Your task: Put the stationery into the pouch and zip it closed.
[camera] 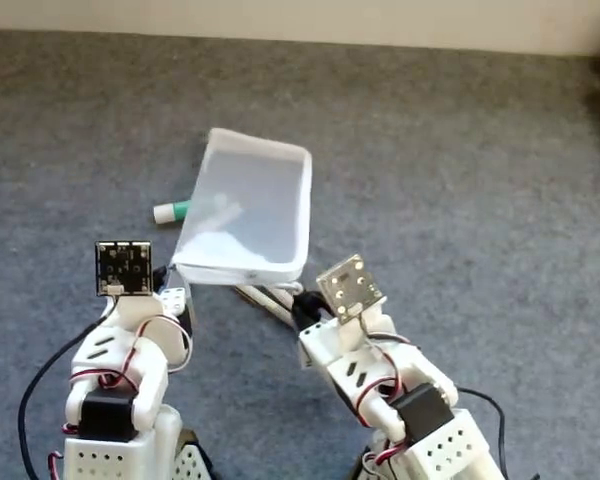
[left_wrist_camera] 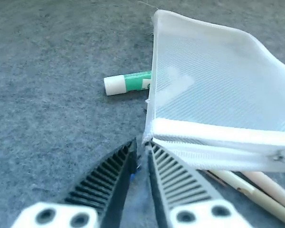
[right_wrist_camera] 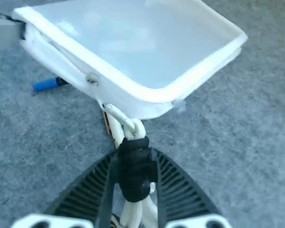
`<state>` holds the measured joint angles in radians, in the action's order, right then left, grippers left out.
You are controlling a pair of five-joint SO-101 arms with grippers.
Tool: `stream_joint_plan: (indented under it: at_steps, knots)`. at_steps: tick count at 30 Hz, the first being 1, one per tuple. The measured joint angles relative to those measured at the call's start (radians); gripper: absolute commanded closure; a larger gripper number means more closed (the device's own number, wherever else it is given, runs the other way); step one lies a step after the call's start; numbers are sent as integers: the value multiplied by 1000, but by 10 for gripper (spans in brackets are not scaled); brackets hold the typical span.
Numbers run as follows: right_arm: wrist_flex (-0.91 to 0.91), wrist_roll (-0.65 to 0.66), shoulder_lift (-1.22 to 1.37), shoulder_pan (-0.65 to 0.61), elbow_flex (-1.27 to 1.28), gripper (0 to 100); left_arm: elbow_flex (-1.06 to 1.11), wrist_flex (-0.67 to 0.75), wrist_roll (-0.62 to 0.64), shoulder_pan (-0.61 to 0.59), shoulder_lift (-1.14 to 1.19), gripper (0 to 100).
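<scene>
A translucent white pouch (camera: 248,205) lies mid-table with its near edge raised; its zipper slider (left_wrist_camera: 277,156) sits on that edge. My left gripper (left_wrist_camera: 141,148) is shut on the pouch's near left corner (camera: 178,268). My right gripper (right_wrist_camera: 134,164) is shut on a black-sleeved white cord (right_wrist_camera: 126,124) that is the zipper's pull. A green and white glue stick (camera: 172,211) lies partly under the pouch's left side. Cream pens (left_wrist_camera: 256,187) lie under the raised edge, and a blue pen tip (right_wrist_camera: 47,84) shows beneath it.
Grey carpet (camera: 460,180) covers the table, with open room right and left of the pouch. Both arm bases (camera: 110,400) stand at the near edge with cables trailing.
</scene>
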<state>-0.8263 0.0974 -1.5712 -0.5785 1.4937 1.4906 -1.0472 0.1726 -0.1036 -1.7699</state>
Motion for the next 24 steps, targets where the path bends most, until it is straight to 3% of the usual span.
stream_joint_plan:
  at_steps: [14,24]
  knots:
    - [0,0,-8,173,-2,994,0,3,0,-9,0,958]
    - [0,0,-6,187,-11,994,0,3,0,-9,0,954]
